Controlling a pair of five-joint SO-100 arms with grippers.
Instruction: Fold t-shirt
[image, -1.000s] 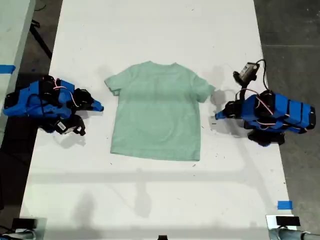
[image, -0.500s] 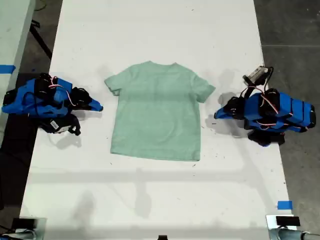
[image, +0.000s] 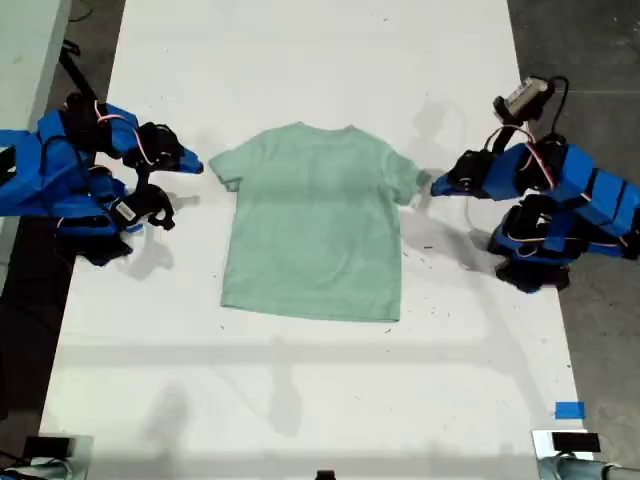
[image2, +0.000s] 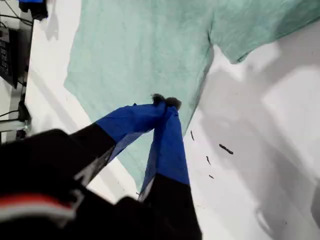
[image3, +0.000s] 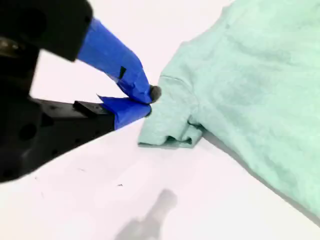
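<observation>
Starting at the exterior view's left and finding my second claw (image: 195, 163) there, up off the white surface (image: 300, 60). Pointing its tip at the near sleeve (image: 225, 170) of the t-shirt (image: 315, 225). Sitting just beside that sleeve, not touching it. Looking through the second wrist view and seeing the two blue tips of my second claw (image3: 149, 102) pressed close together, pinching nothing. Seeing the sleeve (image3: 172, 132) right next to those tips, with its edge curled over a bit.

Moving to the middle and finding the t-shirt lying flat on the surface, pale green, neck end toward the top of the exterior view, both sleeves sticking out.

Moving to the exterior view's right and finding my first claw (image: 437, 187), pointing at the other sleeve (image: 410, 180). Coming very near the edge of that sleeve; not being able to tell if touching. Looking through the first wrist view and seeing the tips of my first claw (image2: 165, 102) squeezed together, gripping nothing, with the t-shirt (image2: 140, 50) spread out below. Spotting small black marks (image2: 226, 149) on the surface beside the cloth.
</observation>
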